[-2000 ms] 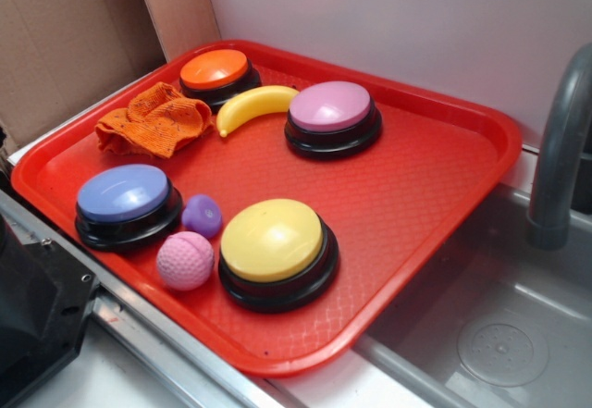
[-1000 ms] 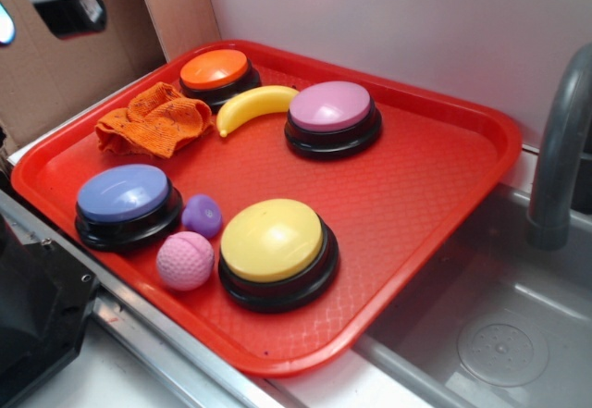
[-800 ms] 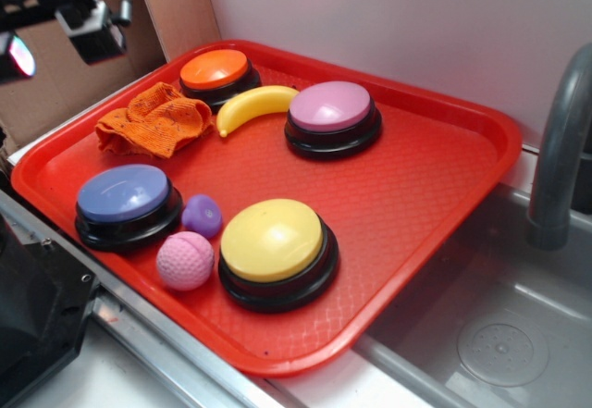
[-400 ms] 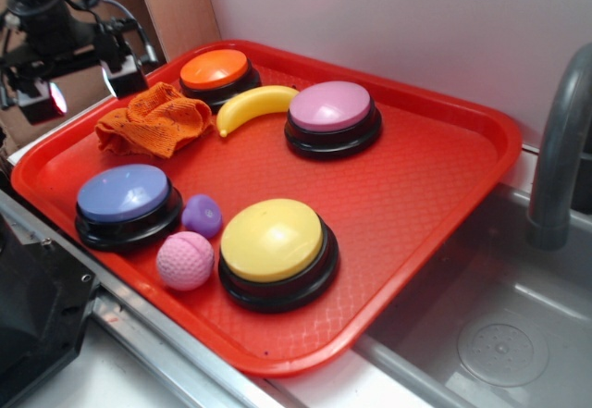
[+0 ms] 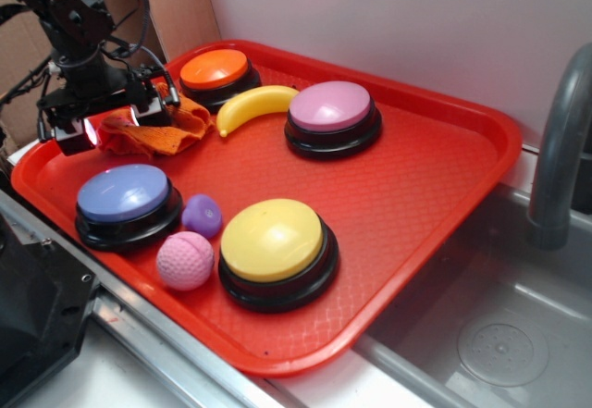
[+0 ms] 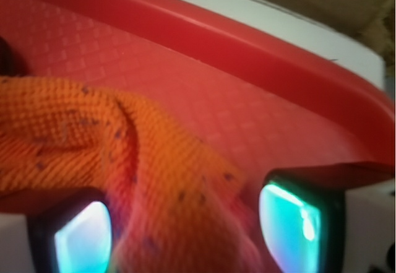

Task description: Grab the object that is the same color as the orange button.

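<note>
Orange knitted rag (image 5: 176, 119) lies on the red tray (image 5: 416, 195), just beside the orange button (image 5: 215, 68); the claw (image 5: 109, 123) sits over it. Wrist view: spread fingers (image 6: 297, 220) flank the rag (image 6: 124, 161) by the tray rim (image 6: 260, 62).

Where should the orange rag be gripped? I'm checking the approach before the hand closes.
Probably pinch the raised fold in the orange rag from straight above. It lies crumpled on the tray, and the open hand straddles that ridge.
</note>
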Robot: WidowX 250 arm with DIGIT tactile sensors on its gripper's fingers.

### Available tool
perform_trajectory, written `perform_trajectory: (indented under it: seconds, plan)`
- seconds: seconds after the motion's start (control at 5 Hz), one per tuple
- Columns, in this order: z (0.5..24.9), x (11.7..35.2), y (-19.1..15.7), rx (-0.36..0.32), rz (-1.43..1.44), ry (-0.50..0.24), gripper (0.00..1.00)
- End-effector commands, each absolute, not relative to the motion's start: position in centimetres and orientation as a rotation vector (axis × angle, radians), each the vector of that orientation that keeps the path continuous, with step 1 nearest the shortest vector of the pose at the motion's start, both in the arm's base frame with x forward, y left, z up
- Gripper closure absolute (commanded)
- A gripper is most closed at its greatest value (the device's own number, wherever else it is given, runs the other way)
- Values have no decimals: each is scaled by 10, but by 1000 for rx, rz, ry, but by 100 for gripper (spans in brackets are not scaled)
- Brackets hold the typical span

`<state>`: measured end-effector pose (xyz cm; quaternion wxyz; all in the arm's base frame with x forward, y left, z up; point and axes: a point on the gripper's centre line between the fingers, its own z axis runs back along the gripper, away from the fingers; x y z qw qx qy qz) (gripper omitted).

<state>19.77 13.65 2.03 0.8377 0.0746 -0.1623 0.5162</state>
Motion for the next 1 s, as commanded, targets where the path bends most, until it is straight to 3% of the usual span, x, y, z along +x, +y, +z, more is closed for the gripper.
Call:
perform_trajectory:
  seconds: [0.0, 0.4, 0.6, 0.8]
  plan:
    - [13, 197, 150, 134, 1117, -352, 100]
    - [29, 200, 141, 106, 1012, -285, 100]
    - [51, 204, 135, 85, 866, -218, 100]
    - [88, 208, 119, 117, 723, -185, 100]
